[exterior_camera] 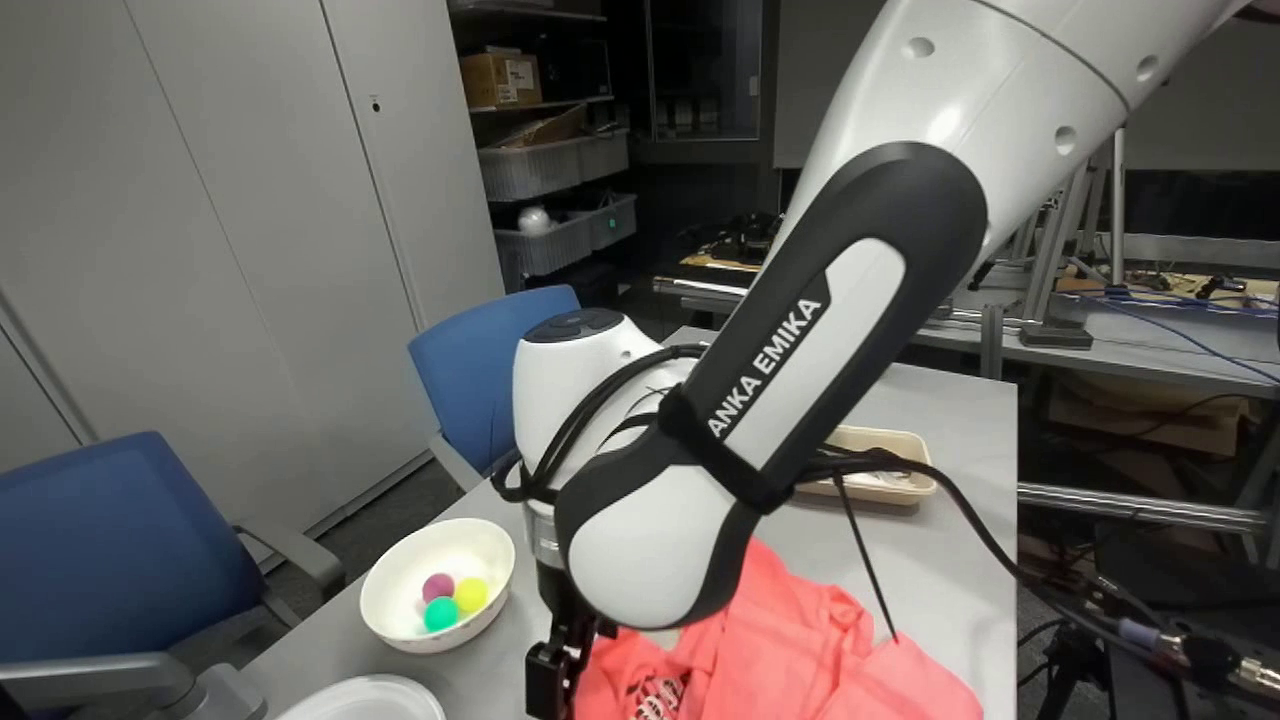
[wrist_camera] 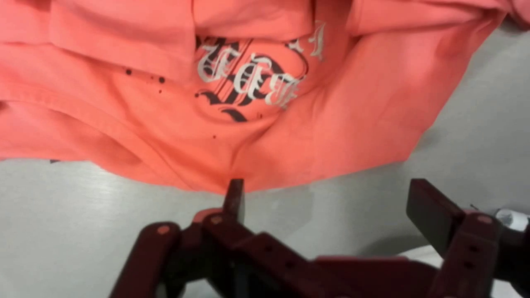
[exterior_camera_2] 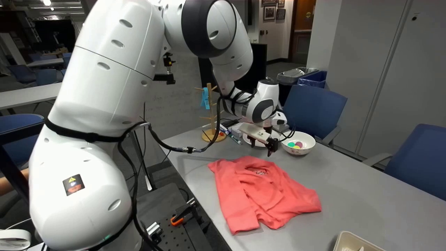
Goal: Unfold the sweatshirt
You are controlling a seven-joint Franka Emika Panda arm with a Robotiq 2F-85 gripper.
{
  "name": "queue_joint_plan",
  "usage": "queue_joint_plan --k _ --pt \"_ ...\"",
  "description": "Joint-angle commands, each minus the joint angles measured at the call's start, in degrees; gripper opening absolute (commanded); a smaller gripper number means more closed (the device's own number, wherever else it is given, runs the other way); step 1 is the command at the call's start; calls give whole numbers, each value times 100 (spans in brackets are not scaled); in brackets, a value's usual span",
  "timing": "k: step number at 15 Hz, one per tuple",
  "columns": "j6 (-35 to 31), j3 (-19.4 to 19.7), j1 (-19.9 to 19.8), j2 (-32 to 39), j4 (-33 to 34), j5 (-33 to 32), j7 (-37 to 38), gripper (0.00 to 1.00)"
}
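Observation:
The coral sweatshirt [exterior_camera_2: 240, 188] lies rumpled on the grey table, its folds bunched around the neck area. A dark and white lettered print on the sweatshirt [wrist_camera: 364, 111] is partly covered by overlapping fabric in the wrist view. My gripper [wrist_camera: 327, 190] stands open above the table by the garment's edge, with nothing between its fingers. From the wrist, the left fingertip overlaps that edge and the right one is over bare table. In an exterior view the arm hides part of the sweatshirt [exterior_camera: 790, 640]; the gripper there is seen largely side-on.
A white bowl [exterior_camera_2: 306, 140] holding several coloured balls stands close to the gripper. Beside it is a white plate [exterior_camera: 375, 700], partly hidden by the gripper in the wrist view. A wooden peg stand [exterior_camera_2: 210, 120] and markers [exterior_camera_2: 236, 140] are near the table's edge. A beige tray [exterior_camera: 915, 445] sits at the opposite end.

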State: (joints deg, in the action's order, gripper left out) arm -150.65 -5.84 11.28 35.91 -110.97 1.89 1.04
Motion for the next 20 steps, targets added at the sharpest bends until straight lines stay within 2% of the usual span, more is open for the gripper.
queue_joint_plan --k 1,6,13,18,20 --pt "623 -231 -176 30 -53 128 -76 100" --pt "1103 -406 -237 -48 -379 287 -206 100" --pt "1190 -752 -363 -675 -1064 471 -704 100" --pt "1062 -1363 -876 -681 -1528 1284 -2041 100" --pt "993 -1471 -1013 -603 -1635 1431 -2514 100"
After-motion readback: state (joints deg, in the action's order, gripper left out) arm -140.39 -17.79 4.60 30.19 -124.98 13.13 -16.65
